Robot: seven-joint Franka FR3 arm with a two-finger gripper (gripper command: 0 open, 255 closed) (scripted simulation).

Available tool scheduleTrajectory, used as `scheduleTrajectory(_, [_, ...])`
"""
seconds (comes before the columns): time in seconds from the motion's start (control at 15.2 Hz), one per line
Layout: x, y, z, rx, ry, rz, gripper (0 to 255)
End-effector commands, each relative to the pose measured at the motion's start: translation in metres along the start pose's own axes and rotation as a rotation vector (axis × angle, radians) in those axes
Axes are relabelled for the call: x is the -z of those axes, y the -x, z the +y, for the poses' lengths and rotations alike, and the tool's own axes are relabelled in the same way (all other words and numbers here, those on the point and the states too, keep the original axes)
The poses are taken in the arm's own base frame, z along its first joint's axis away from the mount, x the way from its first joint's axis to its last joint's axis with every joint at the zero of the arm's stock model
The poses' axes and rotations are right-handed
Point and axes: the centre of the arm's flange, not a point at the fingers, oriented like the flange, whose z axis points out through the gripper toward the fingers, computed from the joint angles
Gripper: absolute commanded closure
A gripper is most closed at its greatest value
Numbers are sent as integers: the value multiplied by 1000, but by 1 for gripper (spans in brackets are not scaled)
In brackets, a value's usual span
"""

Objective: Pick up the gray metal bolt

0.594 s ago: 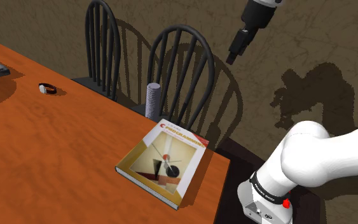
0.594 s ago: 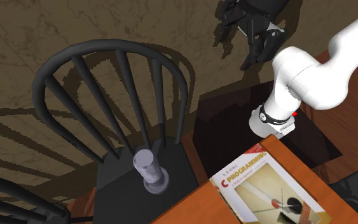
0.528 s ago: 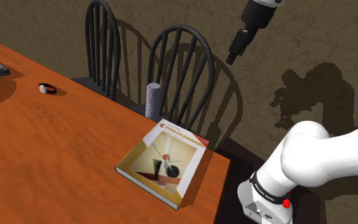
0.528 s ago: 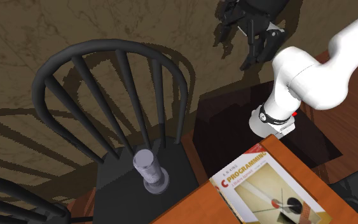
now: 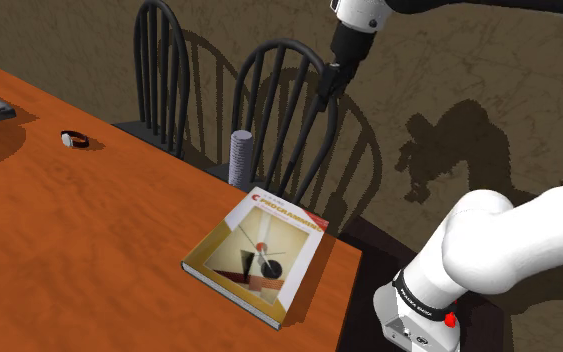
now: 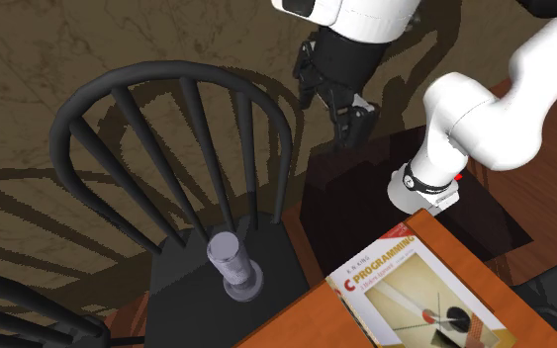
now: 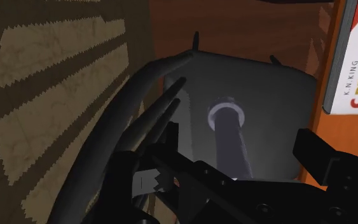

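Dark chair seat (image 7: pixel 279 95) under upright gray bolt (image 7: pixel 232 141), gripper (image 7: pixel 238 160) above, fingers (image 7: pixel 327 156) seemingly apart.

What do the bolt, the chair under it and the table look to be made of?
Bolt: pale grey with a soft sheen and a ribbed shaft, so it looks like metal.
Chair: matte near-black with thin spindles; could be painted wood or metal, I cannot tell which.
Table: orange-brown with faint streaks, probably varnished wood.

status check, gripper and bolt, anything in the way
gripper open, empty, up by the chair back. bolt upright on the seat, untouched. chair back close beside the way down.
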Motion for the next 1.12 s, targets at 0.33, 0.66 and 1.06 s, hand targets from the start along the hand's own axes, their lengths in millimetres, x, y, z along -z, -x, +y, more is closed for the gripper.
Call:
scheduleTrajectory(0.33, [-59,-77,-17,21,-34,-37,0])
scheduleTrajectory(0.66, [-103,-129,-30,36,-58,-64,0])
scheduleTrajectory(1.06, [-156,-189,-47,54,-87,-97,0])
